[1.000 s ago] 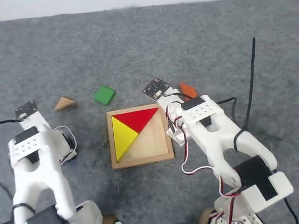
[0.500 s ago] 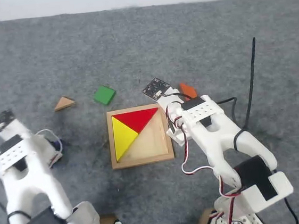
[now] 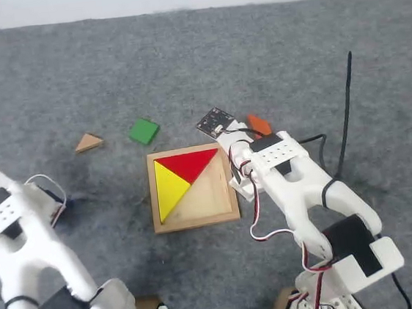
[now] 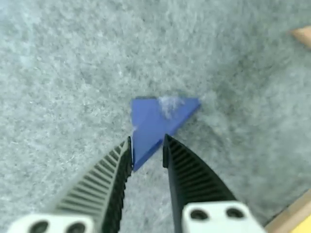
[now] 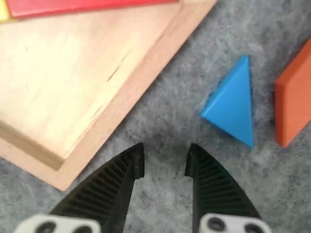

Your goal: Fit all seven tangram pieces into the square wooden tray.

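Note:
The square wooden tray (image 3: pixel 198 220) holds a red triangle (image 3: pixel 188 164) and a yellow triangle (image 3: pixel 169 190). My left gripper (image 4: pixel 146 148) is off to the tray's left, shut on one corner of a dark blue triangle (image 4: pixel 155 119) that lies over the carpet. My right gripper (image 5: pixel 164 160) stands open above bare carpet beside the tray's right edge (image 5: pixel 146 73), with a light blue triangle (image 5: pixel 231 107) and an orange piece (image 5: pixel 294 107) just beyond its tips. A green square (image 3: pixel 144 131), a tan triangle (image 3: pixel 88 142) and the orange piece (image 3: pixel 260 124) lie behind the tray.
The right arm (image 3: pixel 290 182) stretches along the tray's right side. A black cable (image 3: pixel 345 110) rises at the far right. Grey carpet covers the whole table, with open room behind the loose pieces. The left arm (image 3: pixel 14 219) stands at the left edge.
The left arm has swung steadily to the left, away from the tray. The right arm and all the visible pieces but the dark blue triangle have stayed put.

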You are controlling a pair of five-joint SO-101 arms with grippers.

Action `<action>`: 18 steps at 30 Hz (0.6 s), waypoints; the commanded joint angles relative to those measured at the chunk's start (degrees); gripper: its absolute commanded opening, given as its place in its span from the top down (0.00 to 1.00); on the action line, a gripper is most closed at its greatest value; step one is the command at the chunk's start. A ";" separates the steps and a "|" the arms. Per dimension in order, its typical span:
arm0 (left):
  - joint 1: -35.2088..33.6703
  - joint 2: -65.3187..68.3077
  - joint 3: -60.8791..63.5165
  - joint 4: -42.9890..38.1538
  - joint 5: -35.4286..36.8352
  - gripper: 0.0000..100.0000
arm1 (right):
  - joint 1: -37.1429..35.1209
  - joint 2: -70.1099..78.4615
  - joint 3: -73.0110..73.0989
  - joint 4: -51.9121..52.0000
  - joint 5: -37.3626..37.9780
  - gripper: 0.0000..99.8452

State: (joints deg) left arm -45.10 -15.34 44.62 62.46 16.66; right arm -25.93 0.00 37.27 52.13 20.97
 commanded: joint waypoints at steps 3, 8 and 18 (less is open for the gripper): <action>-0.44 -2.20 -3.12 -1.05 1.05 0.90 | -0.40 -0.75 -2.81 0.84 0.62 0.84; -0.44 -2.11 -3.03 -2.37 1.05 0.90 | -0.40 -0.75 -2.81 0.84 0.62 0.84; -4.66 -1.85 -4.97 -1.85 -7.56 0.84 | -0.40 -0.75 -2.81 0.84 0.62 0.84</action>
State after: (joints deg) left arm -49.14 -15.34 42.24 62.46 14.20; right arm -25.93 0.00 37.27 52.13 20.97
